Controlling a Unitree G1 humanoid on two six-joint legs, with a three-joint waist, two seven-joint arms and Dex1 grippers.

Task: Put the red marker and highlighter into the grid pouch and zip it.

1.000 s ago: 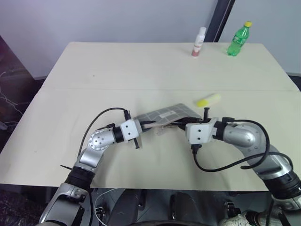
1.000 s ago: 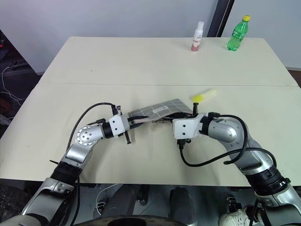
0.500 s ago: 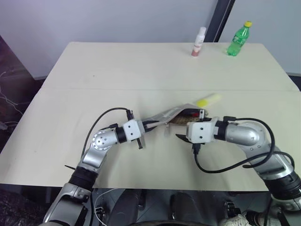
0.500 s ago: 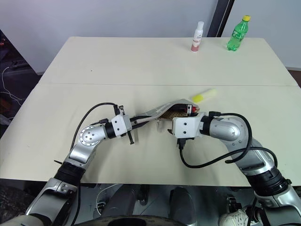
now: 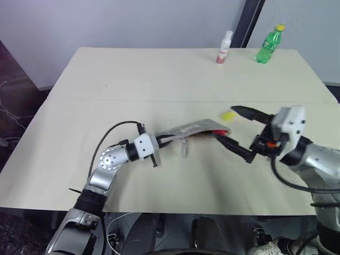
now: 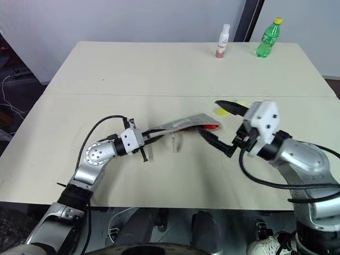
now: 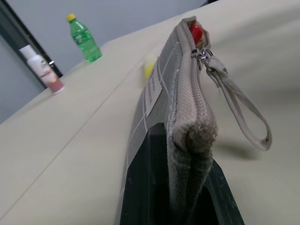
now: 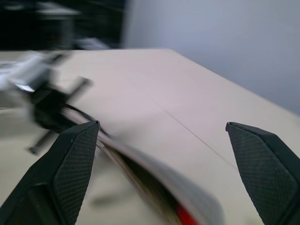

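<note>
- We clamp one end of the grid pouch (image 5: 187,129) in our left gripper (image 5: 162,141), fingers pressed together on the fabric, so the pouch is held up off the table (image 5: 159,74) with its zipper edge uppermost.
- The red marker (image 5: 217,132) sits inside the pouch; its red tip pokes out at the open far end, beside the zipper pull and its loop (image 7: 243,112).
- Our right gripper (image 5: 236,130) hovers just beyond that open end, jaws spread wide and holding nothing.
- The highlighter (image 5: 228,115) lies on the table just behind the right gripper's fingers, partly hidden by them, apart from the pouch.
- We judge the task about a third done: marker in, highlighter yet to be picked up and slid in, zipper yet to be drawn closed.
- A green bottle (image 5: 268,44) and a white bottle (image 5: 224,47) stand at the table's far edge, well clear of the work.
</note>
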